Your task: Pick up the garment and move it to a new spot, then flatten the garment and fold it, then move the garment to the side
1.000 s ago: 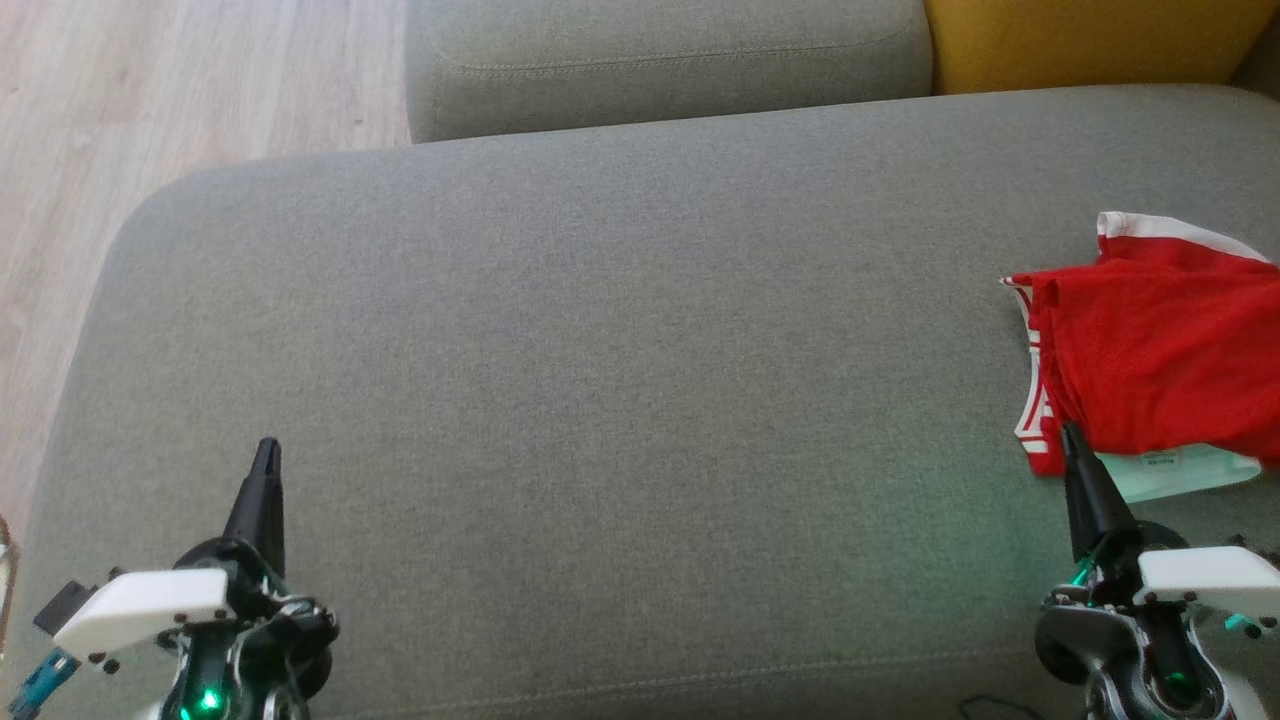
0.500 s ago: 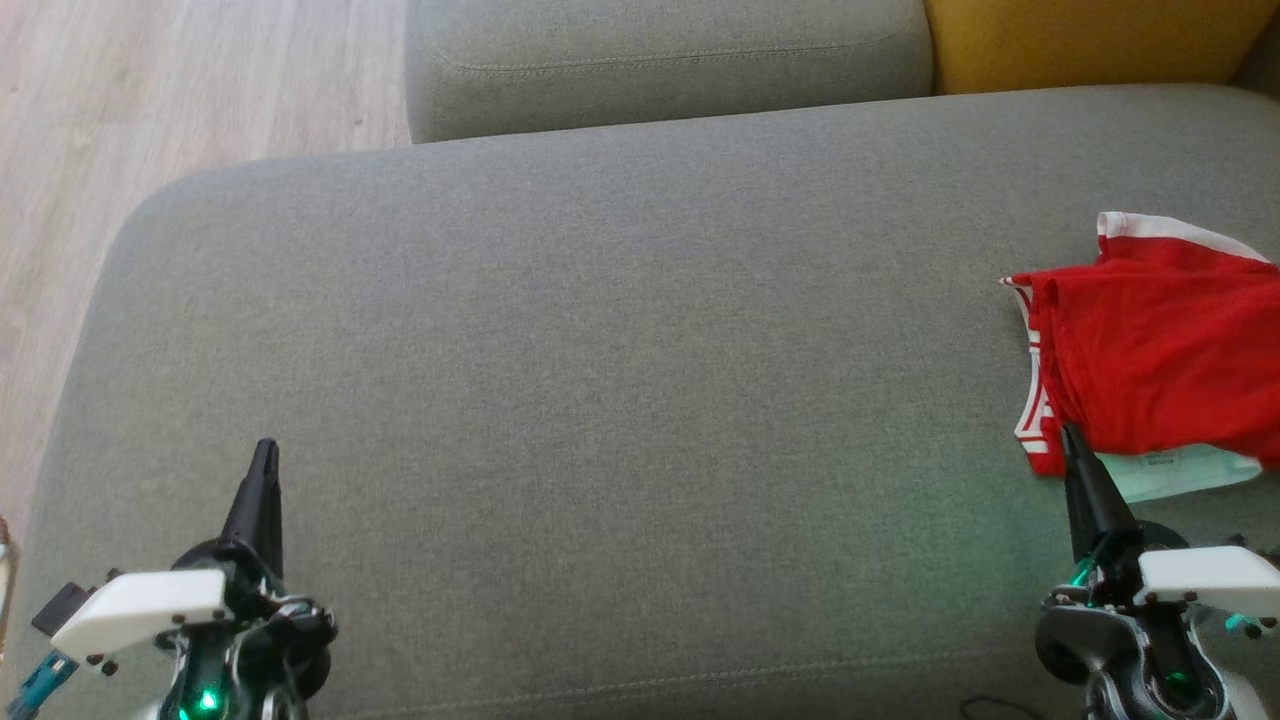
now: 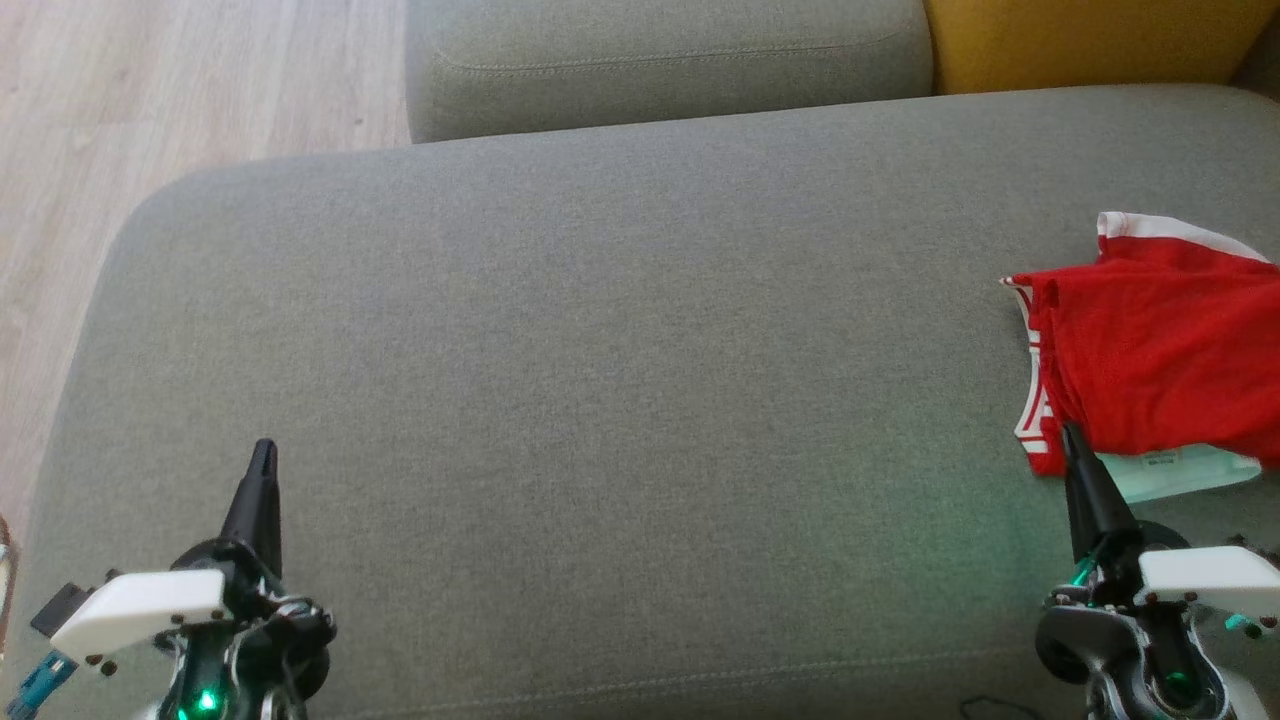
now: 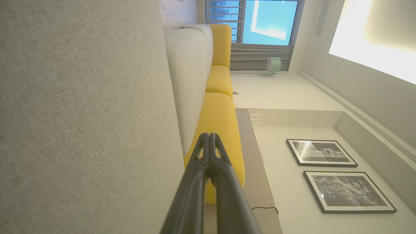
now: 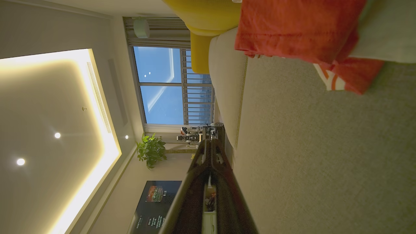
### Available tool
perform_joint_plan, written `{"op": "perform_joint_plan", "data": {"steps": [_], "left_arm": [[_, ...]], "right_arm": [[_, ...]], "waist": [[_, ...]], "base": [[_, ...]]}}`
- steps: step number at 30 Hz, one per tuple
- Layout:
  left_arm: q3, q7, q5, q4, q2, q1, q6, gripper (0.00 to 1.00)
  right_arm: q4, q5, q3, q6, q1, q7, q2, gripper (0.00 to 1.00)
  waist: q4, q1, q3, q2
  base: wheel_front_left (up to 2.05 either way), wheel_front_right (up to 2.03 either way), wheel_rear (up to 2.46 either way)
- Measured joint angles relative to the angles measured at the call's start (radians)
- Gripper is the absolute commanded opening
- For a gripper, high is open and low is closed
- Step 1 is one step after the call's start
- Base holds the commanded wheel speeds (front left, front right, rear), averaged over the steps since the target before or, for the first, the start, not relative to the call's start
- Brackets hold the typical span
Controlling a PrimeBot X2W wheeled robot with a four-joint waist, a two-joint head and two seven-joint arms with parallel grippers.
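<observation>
Garment (image 3: 1160, 350), one red piece with white trim, lies far right on the sofa cushion (image 3: 600, 400), cut off by the frame edge. Two pincers, both closed and empty: left pincer (image 3: 265, 450) well apart from it, right pincer (image 3: 1068, 434) at its near corner, contact unclear.

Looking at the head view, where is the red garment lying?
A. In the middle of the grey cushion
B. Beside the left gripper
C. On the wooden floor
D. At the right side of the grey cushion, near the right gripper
D: the red garment lies at the right side of the grey cushion, by the tip of the right gripper and far from the left gripper.
</observation>
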Motion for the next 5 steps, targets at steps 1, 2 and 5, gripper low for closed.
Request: {"op": "perform_joint_plan", "data": {"steps": [1,2,5], "left_arm": [[0.000,0.000,0.000,0.000,0.000,0.000,0.000,0.00],[0.001,0.000,0.000,0.000,0.000,0.000,0.000,0.00],[0.001,0.000,0.000,0.000,0.000,0.000,0.000,0.00]], "right_arm": [[0.000,0.000,0.000,0.000,0.000,0.000,0.000,0.00],[0.000,0.000,0.000,0.000,0.000,0.000,0.000,0.00],[0.000,0.000,0.000,0.000,0.000,0.000,0.000,0.00]], "waist": [[0.000,0.0000,0.000,0.0000],[0.000,0.0000,0.000,0.0000],[0.000,0.0000,0.000,0.0000]], "base": [[0.00,0.00,0.00],[0.00,0.00,0.00],[0.00,0.00,0.00]]}}
